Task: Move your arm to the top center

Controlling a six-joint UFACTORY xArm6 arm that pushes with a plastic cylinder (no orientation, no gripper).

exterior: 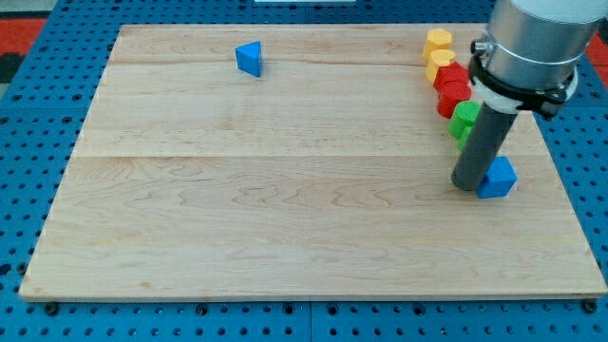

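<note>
Pale wood-grain board sitting on a blue pegboard. My tip is just a plain dark rod, no jaws, holding nothing, touching the blue cube on its left. Yellow blocks, red blocks and green blocks line up above. Blue triangular block sits near the top center.

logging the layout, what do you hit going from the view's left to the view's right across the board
blue triangular block → yellow blocks → red blocks → my tip, beside the blue cube. The green blocks overlap the rod, so I leave them out.
</note>
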